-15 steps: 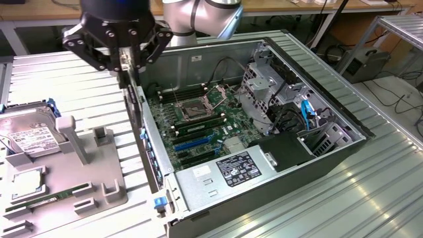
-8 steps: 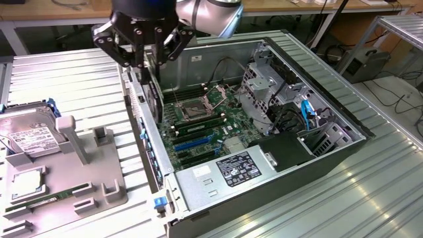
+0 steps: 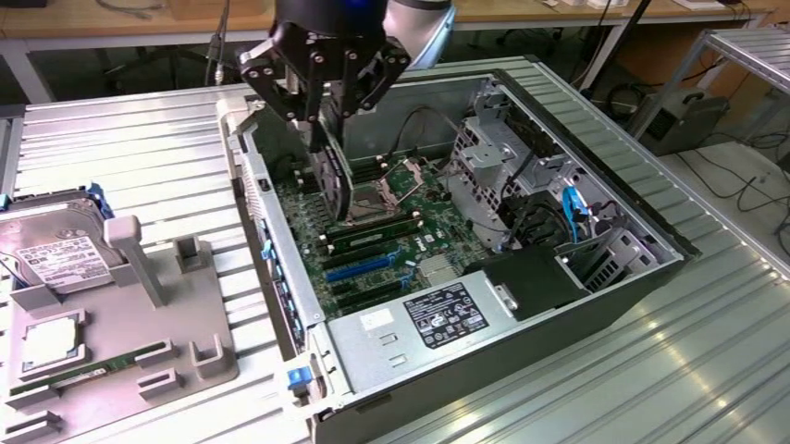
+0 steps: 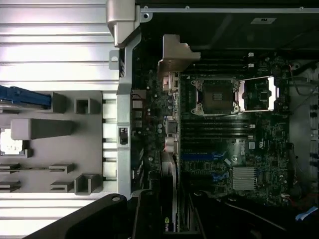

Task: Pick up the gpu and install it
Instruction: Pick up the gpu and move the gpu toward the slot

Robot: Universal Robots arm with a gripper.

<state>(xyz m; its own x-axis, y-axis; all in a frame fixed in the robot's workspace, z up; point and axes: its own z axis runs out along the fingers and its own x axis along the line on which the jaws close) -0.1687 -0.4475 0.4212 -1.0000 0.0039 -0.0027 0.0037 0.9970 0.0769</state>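
While it hangs over the motherboard (image 3: 426,242), hand (image 3: 324,129) clamped on the upright gpu (image 3: 328,180) inside the computer case (image 3: 608,157).

Arm (image 3: 420,32) overhead, wrist vertical. Gripper (image 3: 325,129) points straight down, fingers drawn close together, seemingly clamped on the gpu (image 3: 325,178), which hangs edge-on below them.

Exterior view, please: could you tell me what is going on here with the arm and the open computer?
The arm's claw holds the gpu on edge inside the open computer case, low over the motherboard by the wall on the exterior view's left. It does not look seated in a slot yet. The hard drive and memory stick lie on the grey tray beside the case.
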